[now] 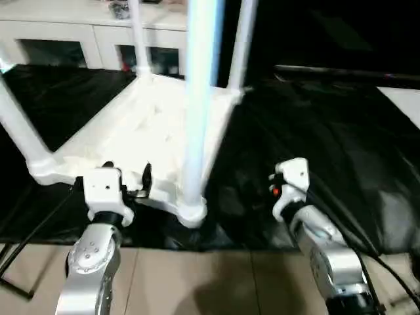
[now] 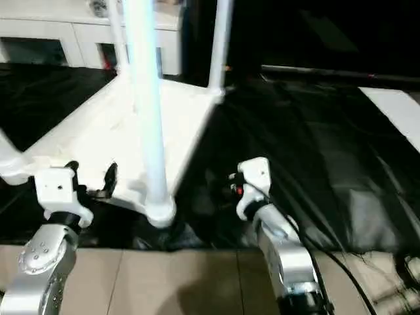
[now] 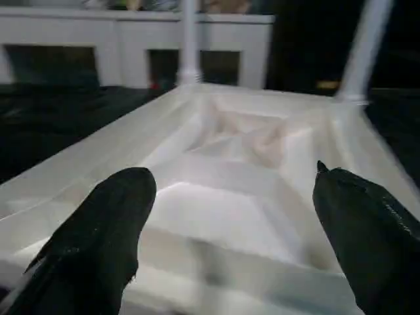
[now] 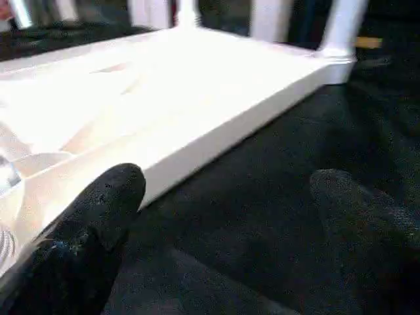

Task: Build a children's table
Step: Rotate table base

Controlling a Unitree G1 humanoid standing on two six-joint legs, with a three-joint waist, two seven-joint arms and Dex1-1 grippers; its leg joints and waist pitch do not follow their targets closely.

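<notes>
A big table draped in a black cover takes up the scene, with a white glass-door cabinet along the wall behind it and a pale floor at its near edge. On the cover lies the children's table, upside down, its ribbed underside facing up. All four legs stand upright in the corner sockets: the near leg rises closest to the camera, the left leg leans slightly at the left corner, and the two far legs stand in front of the cabinet.

The left gripper hovers at the near edge of the top, just beside the near leg's socket, which sits to its right. In the left wrist view its fingers are spread wide apart, with the ribbed underside straight ahead between them and nothing held. I cannot tell whether a fingertip touches the rim.

The right gripper hangs over the black cover, to the right of the table top and near its long side edge. In the right wrist view its fingers are likewise parted and empty, with the white edge of the top ahead and to the left finger's side, and bare black cloth between them.
</notes>
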